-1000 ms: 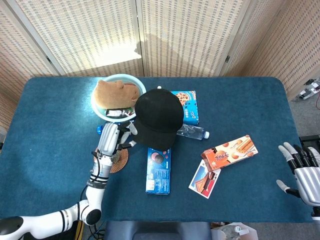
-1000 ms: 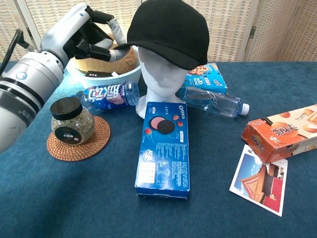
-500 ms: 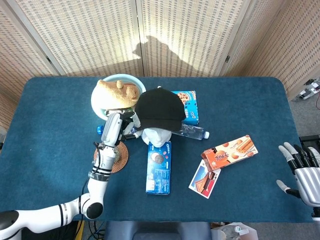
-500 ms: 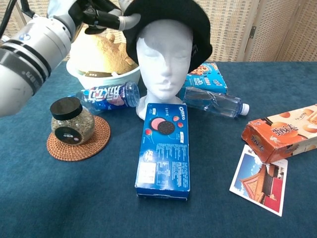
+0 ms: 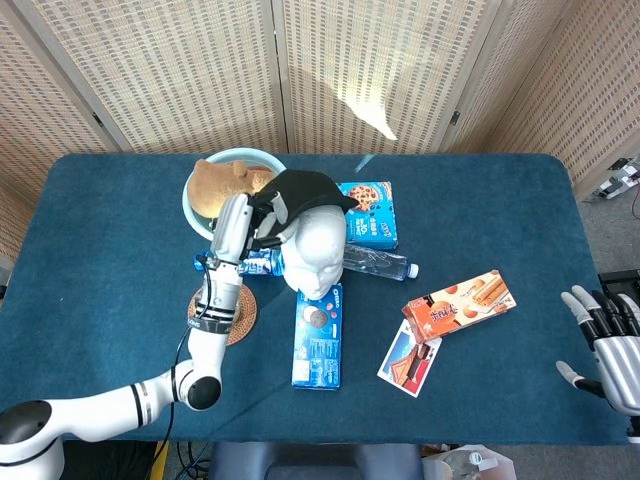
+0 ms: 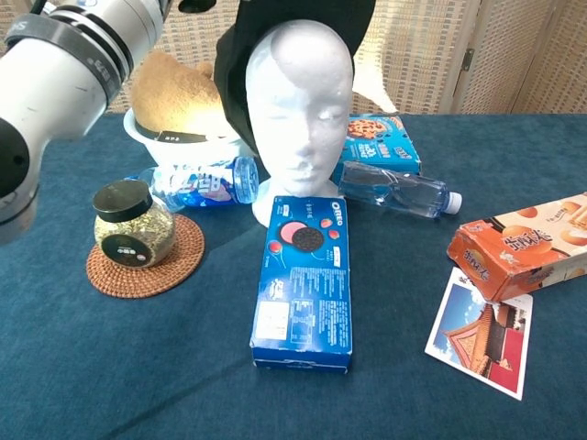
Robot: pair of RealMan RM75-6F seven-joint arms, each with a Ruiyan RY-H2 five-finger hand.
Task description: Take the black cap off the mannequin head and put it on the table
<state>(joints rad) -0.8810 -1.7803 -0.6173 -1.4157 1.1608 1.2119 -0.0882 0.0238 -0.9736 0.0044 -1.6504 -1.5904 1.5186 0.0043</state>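
Observation:
The black cap (image 5: 305,188) is off the crown of the white mannequin head (image 5: 315,250) and hangs tilted behind and above it. My left hand (image 5: 255,212) grips the cap at its left edge. In the chest view the head's face and top (image 6: 303,101) are bare, and the cap (image 6: 237,64) drapes behind it, running up out of the frame. Only the left forearm (image 6: 83,46) shows there; the hand itself is cut off at the top. My right hand (image 5: 605,340) rests with its fingers spread, holding nothing, at the table's front right corner.
A blue Oreo box (image 6: 303,275) lies in front of the head. A jar (image 6: 133,225) on a woven coaster, a bottle (image 6: 206,179) and a bowl with a plush toy (image 6: 179,92) stand to the left. A clear bottle (image 6: 394,188), a blue cookie box (image 5: 372,212), an orange box (image 5: 458,303) and a postcard (image 5: 408,358) lie to the right.
My left hand has risen and pulled the cap back off the mannequin head, baring its face and crown. The right hand has stayed still.

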